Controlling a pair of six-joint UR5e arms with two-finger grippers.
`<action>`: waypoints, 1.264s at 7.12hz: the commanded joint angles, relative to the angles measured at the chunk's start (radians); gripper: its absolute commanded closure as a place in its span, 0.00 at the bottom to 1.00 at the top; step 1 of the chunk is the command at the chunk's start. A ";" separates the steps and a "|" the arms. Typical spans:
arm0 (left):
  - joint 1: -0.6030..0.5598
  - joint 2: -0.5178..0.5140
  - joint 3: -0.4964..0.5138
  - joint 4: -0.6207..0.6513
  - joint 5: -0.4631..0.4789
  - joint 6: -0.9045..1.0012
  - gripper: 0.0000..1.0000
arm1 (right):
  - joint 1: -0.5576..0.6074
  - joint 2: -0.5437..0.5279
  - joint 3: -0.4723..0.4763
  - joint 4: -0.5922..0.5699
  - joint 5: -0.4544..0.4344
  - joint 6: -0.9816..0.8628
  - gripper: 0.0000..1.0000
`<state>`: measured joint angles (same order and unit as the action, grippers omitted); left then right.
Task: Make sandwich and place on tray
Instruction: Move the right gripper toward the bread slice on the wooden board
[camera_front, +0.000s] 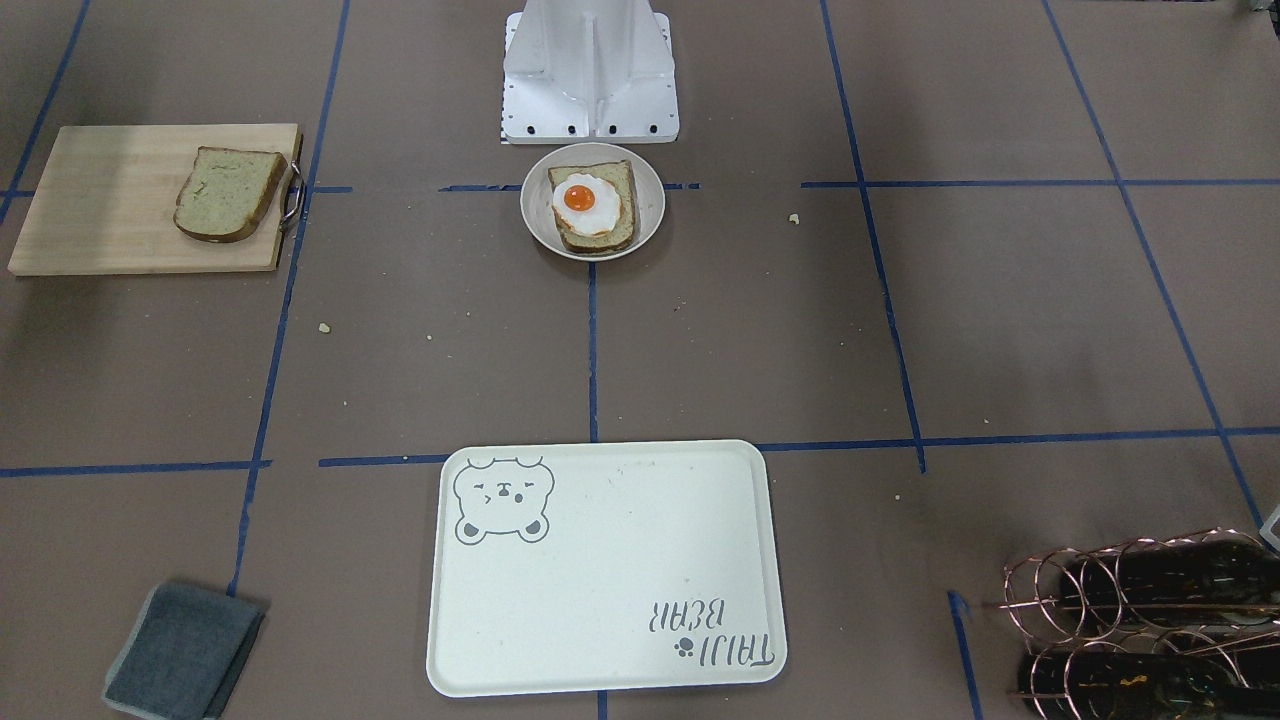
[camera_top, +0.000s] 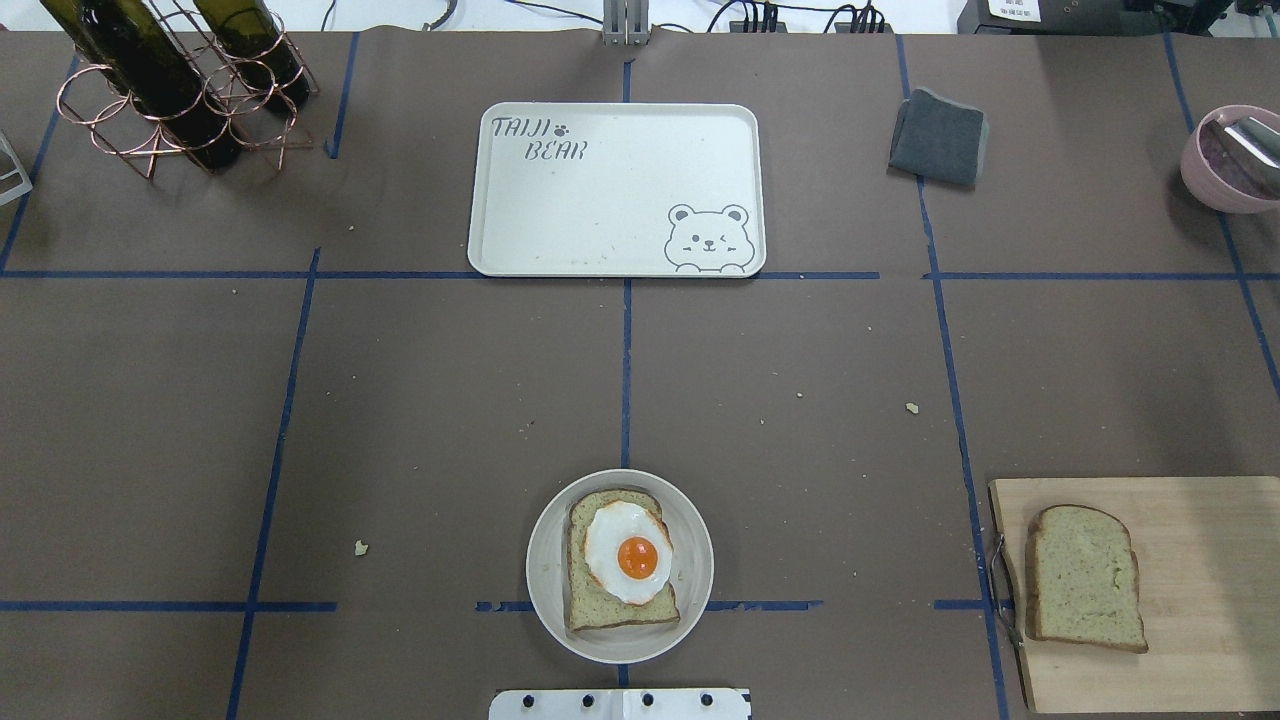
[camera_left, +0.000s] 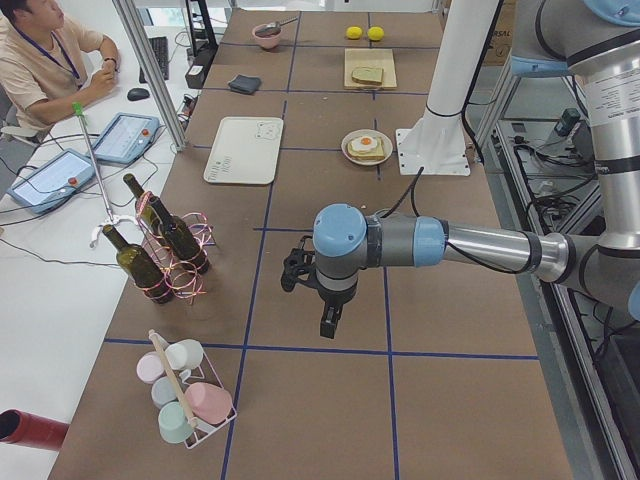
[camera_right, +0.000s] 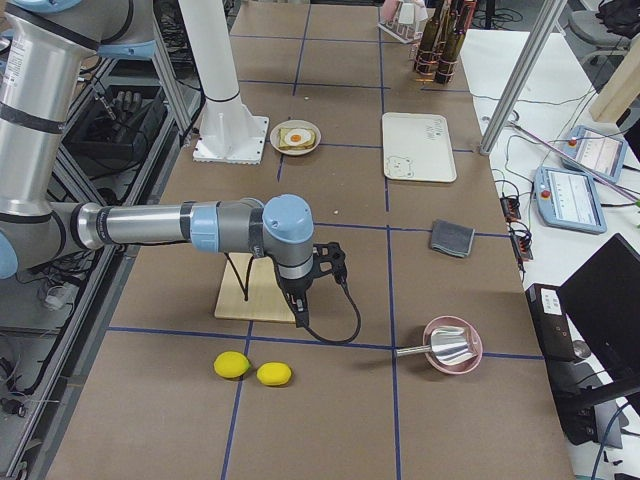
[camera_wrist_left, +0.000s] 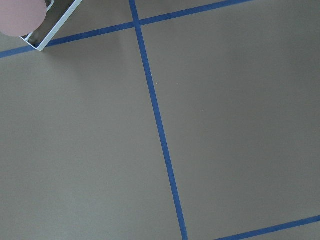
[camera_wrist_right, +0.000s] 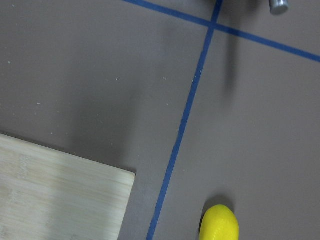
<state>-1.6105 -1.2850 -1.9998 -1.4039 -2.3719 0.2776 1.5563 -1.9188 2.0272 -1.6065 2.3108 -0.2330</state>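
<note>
An off-white bowl (camera_top: 692, 598) near the robot's base holds one bread slice (camera_top: 600, 600) with a fried egg (camera_top: 630, 553) on top, uncovered. The second bread slice (camera_top: 1085, 578) lies on the wooden cutting board (camera_top: 1200, 620) at the robot's right. The cream tray (camera_top: 610, 190) with the bear drawing lies across the table with nothing on it. My left gripper (camera_left: 328, 325) hangs over bare table far to the left. My right gripper (camera_right: 300, 315) hangs beyond the cutting board's outer end. I cannot tell whether either is open or shut.
A copper rack with wine bottles (camera_top: 170, 80) stands at the far left. A grey cloth (camera_top: 938, 137) and a pink bowl (camera_top: 1230, 160) with a metal scoop are at the far right. Two lemons (camera_right: 232, 365) lie near the right gripper. A cup rack (camera_left: 185, 400) stands near the left one.
</note>
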 joint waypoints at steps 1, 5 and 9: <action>0.000 -0.010 -0.004 -0.004 -0.003 0.000 0.00 | -0.118 0.032 0.024 0.124 0.042 0.222 0.00; 0.000 -0.013 -0.011 -0.032 -0.003 0.000 0.00 | -0.529 -0.090 -0.011 0.803 -0.055 1.120 0.00; -0.002 -0.013 -0.025 -0.030 -0.003 0.000 0.00 | -0.956 -0.178 -0.122 1.217 -0.431 1.558 0.11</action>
<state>-1.6121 -1.2977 -2.0197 -1.4350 -2.3746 0.2777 0.7187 -2.0823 1.9215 -0.4444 1.9871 1.2294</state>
